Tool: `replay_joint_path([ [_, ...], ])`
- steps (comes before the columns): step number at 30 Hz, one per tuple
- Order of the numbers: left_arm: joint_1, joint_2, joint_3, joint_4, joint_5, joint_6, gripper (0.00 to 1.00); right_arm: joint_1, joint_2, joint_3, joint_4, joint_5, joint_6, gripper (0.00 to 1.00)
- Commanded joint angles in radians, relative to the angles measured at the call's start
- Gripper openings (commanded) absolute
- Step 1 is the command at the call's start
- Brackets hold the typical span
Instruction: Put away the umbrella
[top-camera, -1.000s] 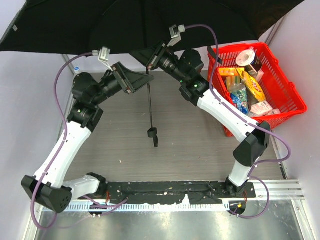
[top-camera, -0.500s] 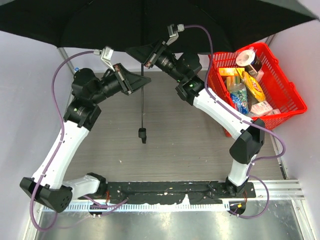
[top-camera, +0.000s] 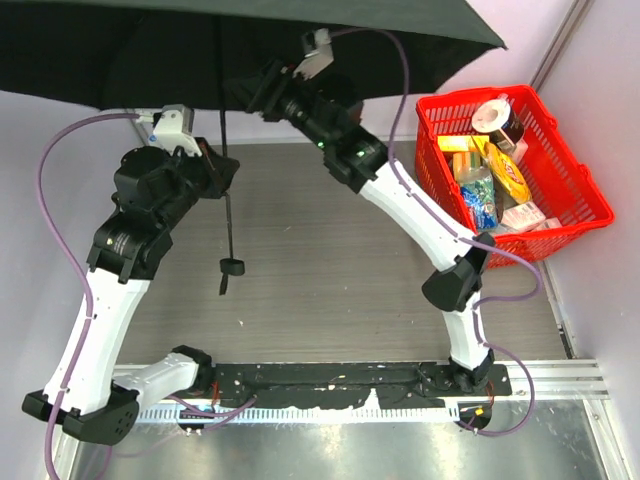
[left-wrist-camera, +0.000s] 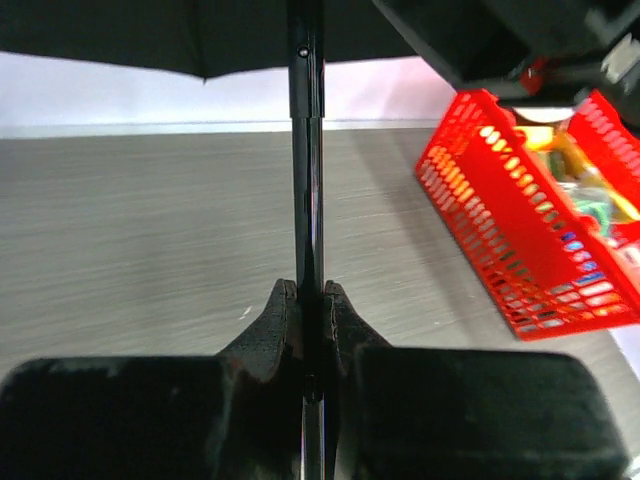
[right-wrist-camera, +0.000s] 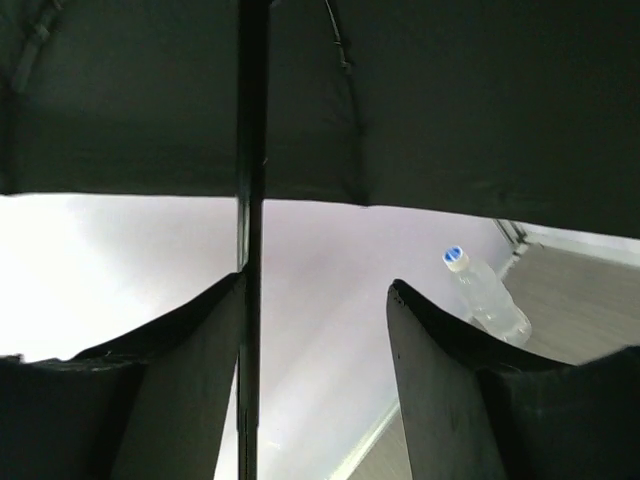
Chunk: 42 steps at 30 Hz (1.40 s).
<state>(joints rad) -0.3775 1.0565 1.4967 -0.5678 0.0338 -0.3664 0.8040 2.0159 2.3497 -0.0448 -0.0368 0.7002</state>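
Note:
The black umbrella (top-camera: 120, 50) is open, its canopy spreading across the top of the top view. Its thin shaft (top-camera: 227, 215) hangs down to the handle (top-camera: 231, 266) above the table. My left gripper (top-camera: 220, 168) is shut on the shaft, which shows clamped between the fingertips in the left wrist view (left-wrist-camera: 306, 292). My right gripper (top-camera: 252, 92) is higher up under the canopy and stands open. In the right wrist view the shaft (right-wrist-camera: 250, 200) runs along the inner face of its left finger (right-wrist-camera: 190, 340), with a wide gap to the other finger.
A red basket (top-camera: 590, 215) full of groceries stands at the right of the table, also in the left wrist view as the basket (left-wrist-camera: 500, 240). A clear bottle (right-wrist-camera: 487, 297) with a blue cap stands by the far wall.
The umbrella and both arms have moved left. My left gripper has shut on the shaft, and my right gripper has opened off it.

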Motion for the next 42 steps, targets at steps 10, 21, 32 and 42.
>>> replay_joint_path([
  [10,-0.001,0.011,0.051,0.005,-0.048,0.069,0.00,0.077,0.044,0.018,-0.040,0.126,-0.122,0.63],
  [21,0.000,0.003,0.016,0.056,0.195,-0.031,0.19,-0.057,-0.043,-0.346,0.480,-0.152,0.288,0.01],
  [32,0.023,0.054,-0.101,0.178,0.431,-0.350,0.90,-0.137,-0.209,-0.674,1.072,-0.273,0.490,0.01],
  [42,0.029,0.129,-0.177,0.486,0.589,-0.555,0.81,-0.157,-0.267,-0.760,1.244,-0.276,0.631,0.01],
])
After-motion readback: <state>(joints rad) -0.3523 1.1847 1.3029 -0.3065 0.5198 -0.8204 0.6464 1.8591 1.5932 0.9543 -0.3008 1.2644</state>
